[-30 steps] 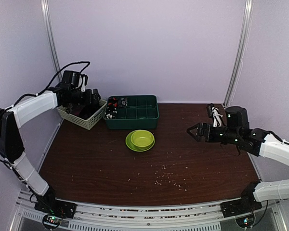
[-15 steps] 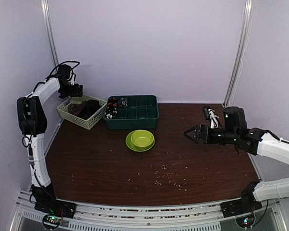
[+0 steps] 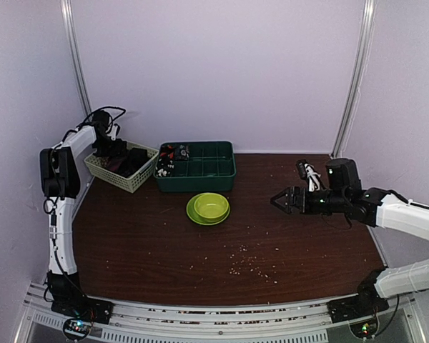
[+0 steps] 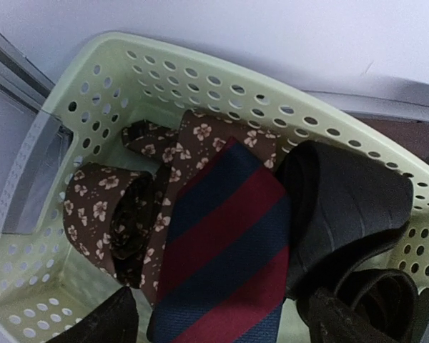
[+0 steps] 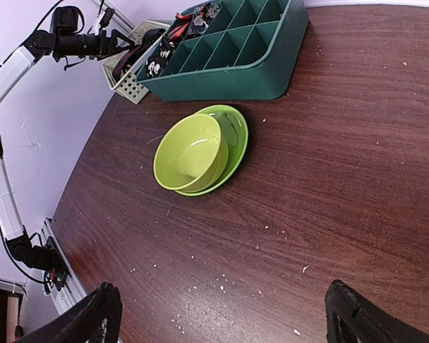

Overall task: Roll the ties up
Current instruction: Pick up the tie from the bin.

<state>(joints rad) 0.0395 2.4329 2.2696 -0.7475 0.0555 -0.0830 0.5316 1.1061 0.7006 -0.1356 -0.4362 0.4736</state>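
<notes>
Several ties lie bunched in a pale green perforated basket (image 4: 164,64) at the table's far left (image 3: 107,174). The red and navy striped tie (image 4: 225,243) lies on top in the middle. A brown floral tie (image 4: 121,214), partly rolled, is to its left and a black tie (image 4: 343,207) to its right. My left gripper (image 4: 222,330) is open just above the striped tie, one finger on each side of it; it also shows over the basket in the top view (image 3: 116,148). My right gripper (image 3: 280,200) is open and empty above the table's right half (image 5: 229,321).
A dark green compartment tray (image 3: 200,171) stands beside the basket, with small items in its left cells. A lime-green bowl on a plate (image 3: 209,207) sits in front of it. Pale crumbs (image 3: 247,264) are scattered on the brown table. The purple wall is right behind the basket.
My left gripper swung up toward the back wall, then came down over the basket. My right gripper has drifted a little to the left.
</notes>
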